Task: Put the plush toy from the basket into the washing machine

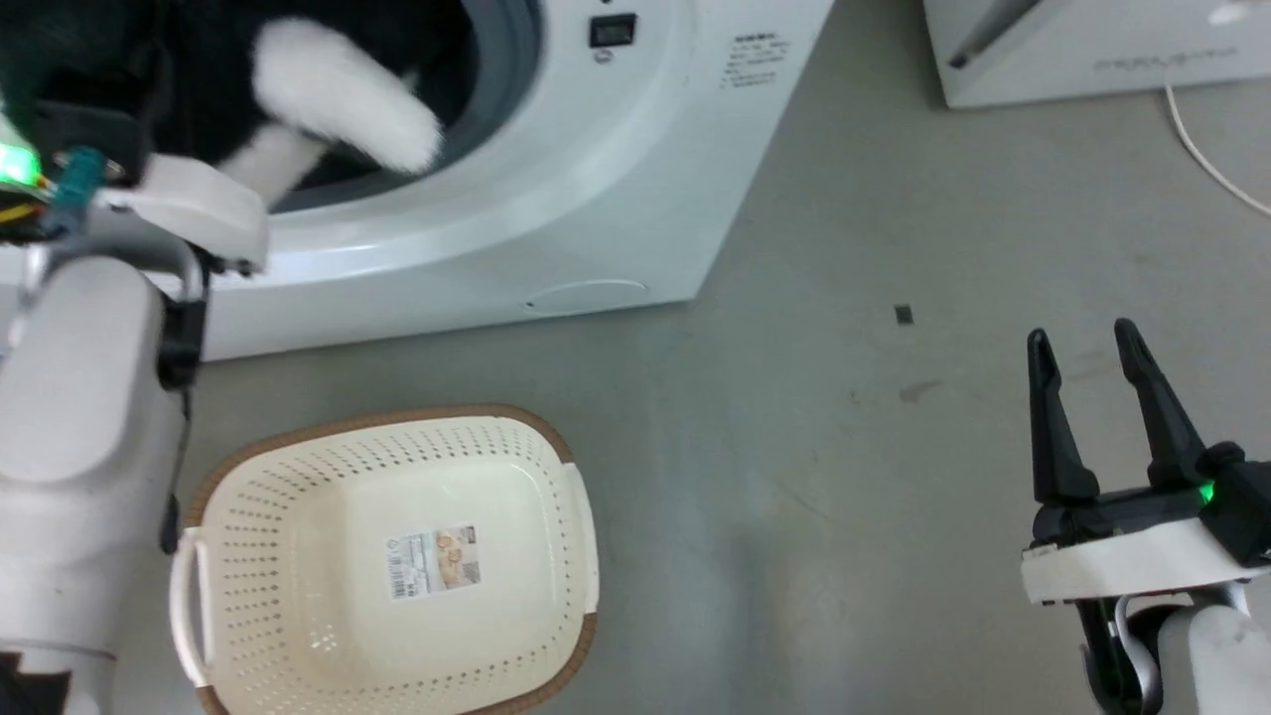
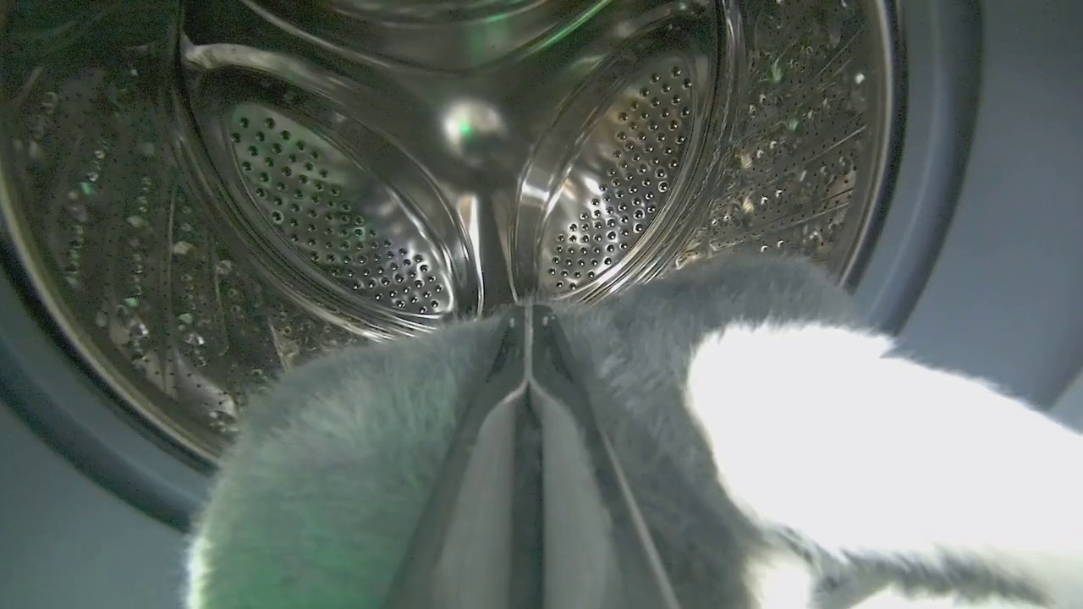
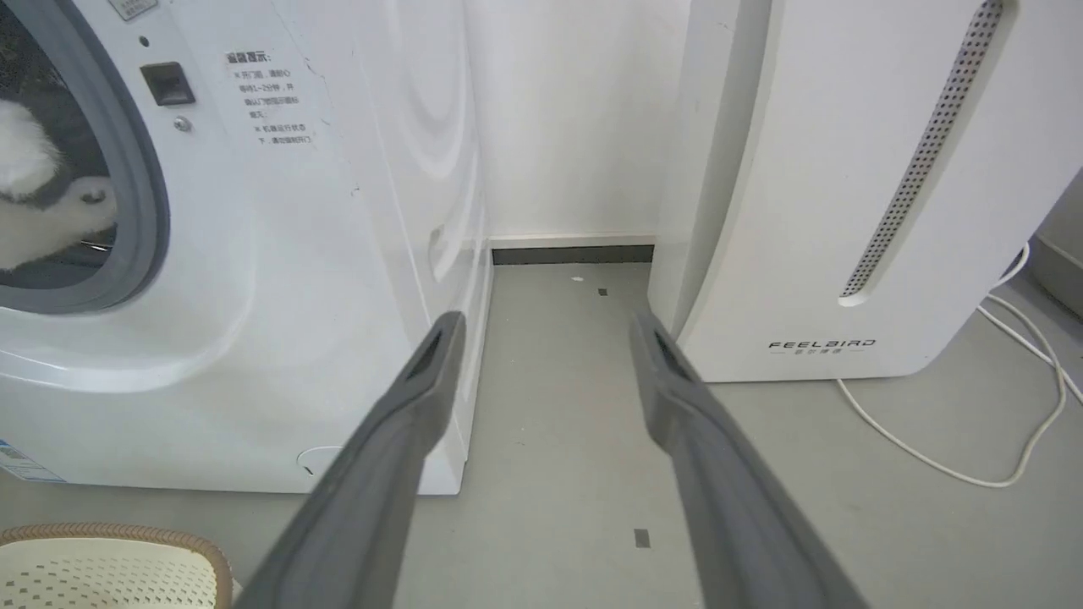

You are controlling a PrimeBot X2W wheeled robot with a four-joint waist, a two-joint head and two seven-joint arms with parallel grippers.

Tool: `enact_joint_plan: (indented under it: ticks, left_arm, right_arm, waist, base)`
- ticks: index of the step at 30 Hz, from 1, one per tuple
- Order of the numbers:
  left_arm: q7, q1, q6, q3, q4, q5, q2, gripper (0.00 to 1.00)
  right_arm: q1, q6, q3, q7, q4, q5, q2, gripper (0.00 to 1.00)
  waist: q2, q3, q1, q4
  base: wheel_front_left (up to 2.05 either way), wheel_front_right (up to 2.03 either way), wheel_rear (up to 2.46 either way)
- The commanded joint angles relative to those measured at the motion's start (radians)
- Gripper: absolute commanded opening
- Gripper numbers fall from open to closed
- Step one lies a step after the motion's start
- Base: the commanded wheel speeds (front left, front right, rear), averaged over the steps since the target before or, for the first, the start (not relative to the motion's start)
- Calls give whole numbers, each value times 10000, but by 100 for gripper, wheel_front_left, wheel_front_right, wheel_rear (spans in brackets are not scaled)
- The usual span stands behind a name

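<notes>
The black-and-white plush toy [image 1: 338,99] hangs in the round porthole of the white washing machine [image 1: 616,179]. In the left wrist view my left gripper [image 2: 526,326] is shut on the plush toy [image 2: 804,423], its fur bulging on both sides of the closed fingers, with the steel drum [image 2: 338,211] just ahead. The right wrist view catches the plush toy [image 3: 34,194] inside the grey gasket. On the floor before the machine sits the cream basket [image 1: 397,566], holding nothing but its label sticker. My right gripper [image 1: 1087,348] hovers open over the floor at the lower right.
A white FEELBIRD appliance [image 3: 846,194] stands right of the washing machine [image 3: 296,254], with a narrow floor gap between them. A white cable [image 3: 973,457] loops on the floor beside it. The basket rim [image 3: 118,541] shows at the lower left of the right wrist view.
</notes>
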State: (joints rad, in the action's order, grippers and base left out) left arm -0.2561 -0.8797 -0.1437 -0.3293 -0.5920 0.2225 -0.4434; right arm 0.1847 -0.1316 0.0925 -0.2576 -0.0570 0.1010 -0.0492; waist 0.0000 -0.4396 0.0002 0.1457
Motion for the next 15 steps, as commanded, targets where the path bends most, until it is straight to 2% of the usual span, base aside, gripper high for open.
enact_joint_plan:
  ticks: [1, 15]
  left_arm:
    - [-57, -419, 55, 185, -98, -90, -179, 0]
    - [-57, -2907, 301, 957, -739, -404, -1095, 0]
  right_arm:
    - [263, 9, -43, -42, 53, 138, -10, 100]
    - [1118, 9, -273, -42, 289, 504, -10, 100]
  waist:
    - [0, -566, -2, 478]
    - [0, -2518, -2, 1283]
  base:
    - [0, 0, 0]
    - [0, 0, 0]
